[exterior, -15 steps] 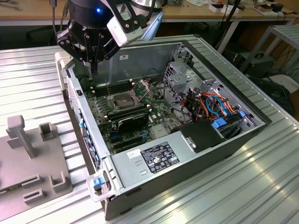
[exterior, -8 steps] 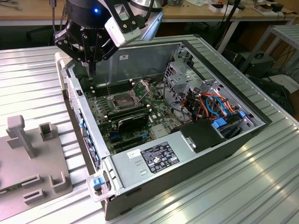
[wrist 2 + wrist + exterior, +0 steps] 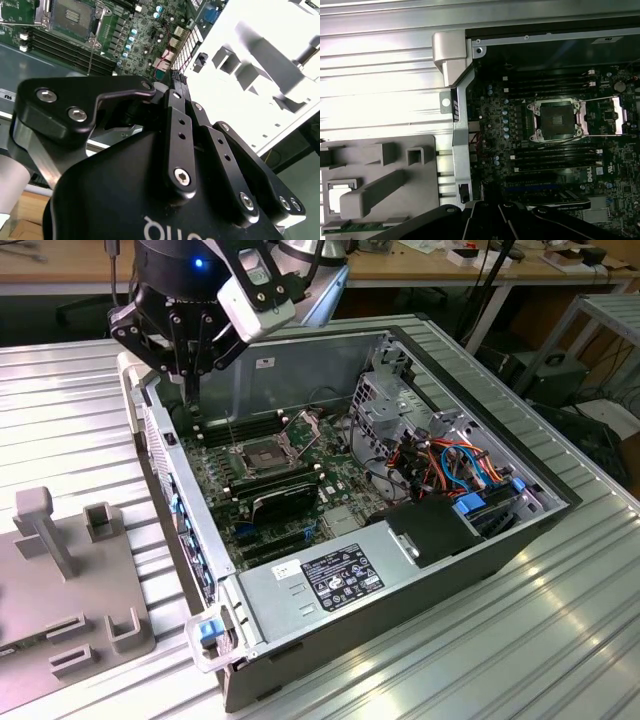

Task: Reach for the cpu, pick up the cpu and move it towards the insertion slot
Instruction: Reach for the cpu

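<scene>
Ribbed bare-metal table (image 3: 560,640), matt grey plastic fixture (image 3: 60,580), satin black claw (image 3: 172,95), shiny metal-framed insertion slot (image 3: 557,120) on green motherboard (image 3: 495,110).

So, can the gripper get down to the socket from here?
Probably yes: the socket lies uncovered, its plate swung up, and the gripper hangs over the open case near it, with nothing between.

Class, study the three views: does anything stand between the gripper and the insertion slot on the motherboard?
Nothing visible does. The gripper hangs above the case wall, and the insertion slot lies uncovered, its hinged plate swung aside. Only low memory slots lie between them.
</scene>
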